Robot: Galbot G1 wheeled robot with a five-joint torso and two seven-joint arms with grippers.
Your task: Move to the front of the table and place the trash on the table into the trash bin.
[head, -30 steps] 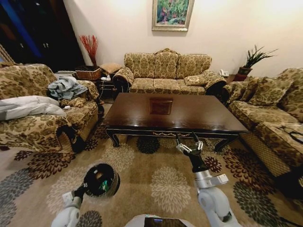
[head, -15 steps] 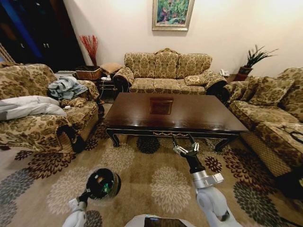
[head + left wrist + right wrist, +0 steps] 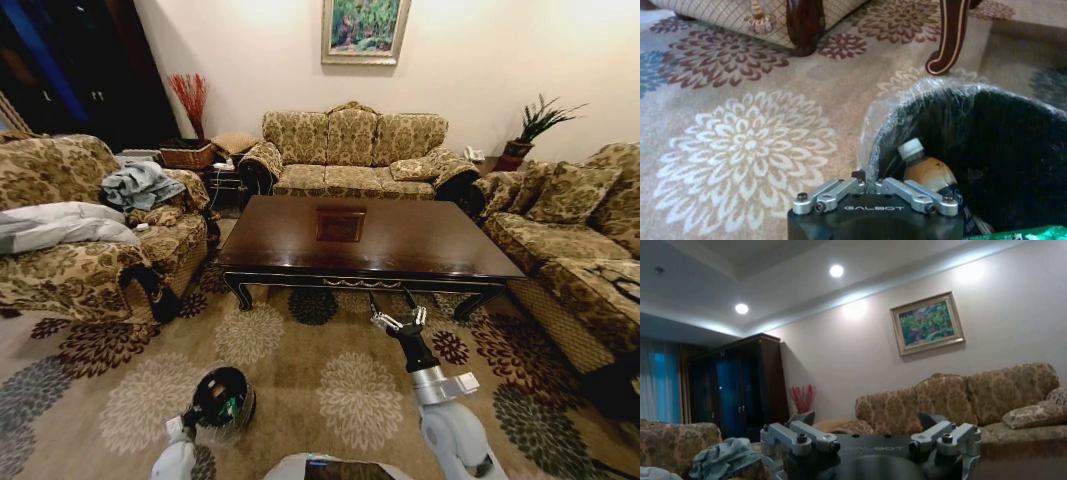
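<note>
The dark glossy table stands just ahead on the patterned rug. My left gripper is low at the near left, shut on the rim of the small black trash bin. In the left wrist view the left gripper pinches the bin's plastic-lined rim. Trash lies inside: a tan bottle and a green wrapper. My right gripper is raised before the table's front edge, fingers open and holding nothing. The right wrist view shows the right gripper spread wide.
Floral sofas ring the table: one at the left with clothes on it, one behind, one at the right. A wicker basket sits at the back left. A curved table leg stands close beyond the bin.
My left arm has drawn the bin lower and nearer to my base. The right gripper has swayed slightly and stays open.
</note>
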